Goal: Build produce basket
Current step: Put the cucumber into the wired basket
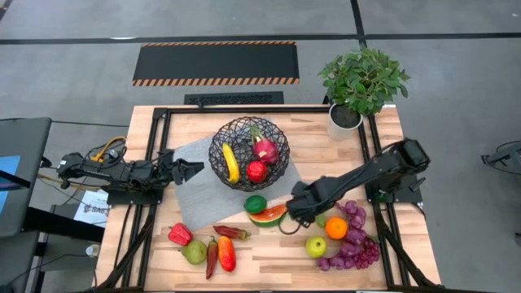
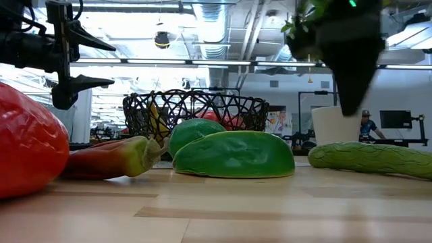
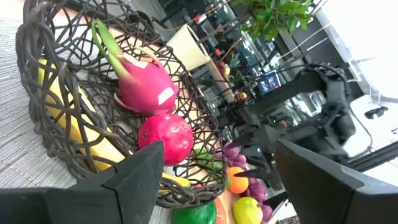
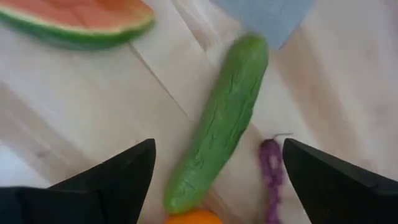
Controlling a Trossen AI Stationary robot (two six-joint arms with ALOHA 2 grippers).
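The black wire basket [image 1: 249, 153] stands on a grey mat [image 1: 191, 195] and holds a banana [image 1: 231, 162], a dragon fruit [image 3: 146, 87] and a red apple [image 3: 165, 138]. My left gripper [image 1: 191, 169] hovers open just left of the basket, pointing at it. My right gripper [image 4: 217, 144] is open above the cucumber [image 4: 221, 124], which lies flat on the table between the fingers, untouched. A watermelon slice [image 1: 269, 215] and a lime [image 1: 256, 203] lie beside the gripper. The orange [image 1: 336, 228], green apple [image 1: 316, 246] and grapes [image 1: 354, 240] lie near the right edge.
Red peppers [image 1: 180, 234], a pear [image 1: 194, 252] and chillies [image 1: 213, 256] lie near the table's near-left part. A potted plant [image 1: 358, 85] stands at the far right corner. Black frame rails [image 1: 151, 163] run along both sides.
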